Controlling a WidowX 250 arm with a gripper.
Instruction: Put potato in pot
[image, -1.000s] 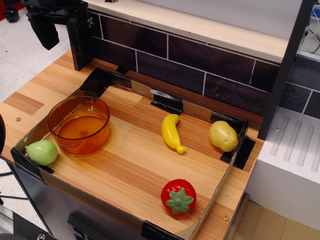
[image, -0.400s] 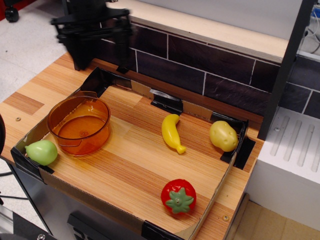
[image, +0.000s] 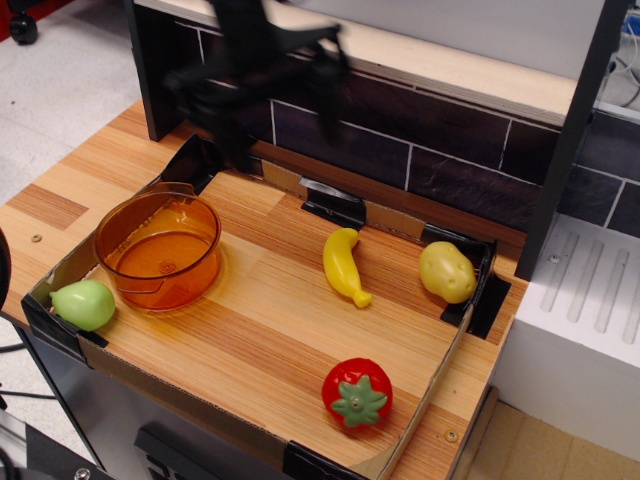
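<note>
The gripper (image: 275, 95) is motion-blurred above the tray's back edge, jaws spread wide and empty. The potato (image: 447, 271) lies in the tray's (image: 420, 400) far right corner, well apart from the pot (image: 158, 249) at the left. A banana (image: 344, 264) lies between them; a tomato (image: 357, 392) sits near the front, a pear (image: 83, 304) beside the pot. Dark tiles (image: 400, 140) back the wooden table (image: 60, 200).

Potato (image: 447, 271) well apart from pot (image: 158, 248)

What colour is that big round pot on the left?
The pot is see-through orange. The only view, observation.image, shows it clearly, standing empty beside the green pear.
</note>
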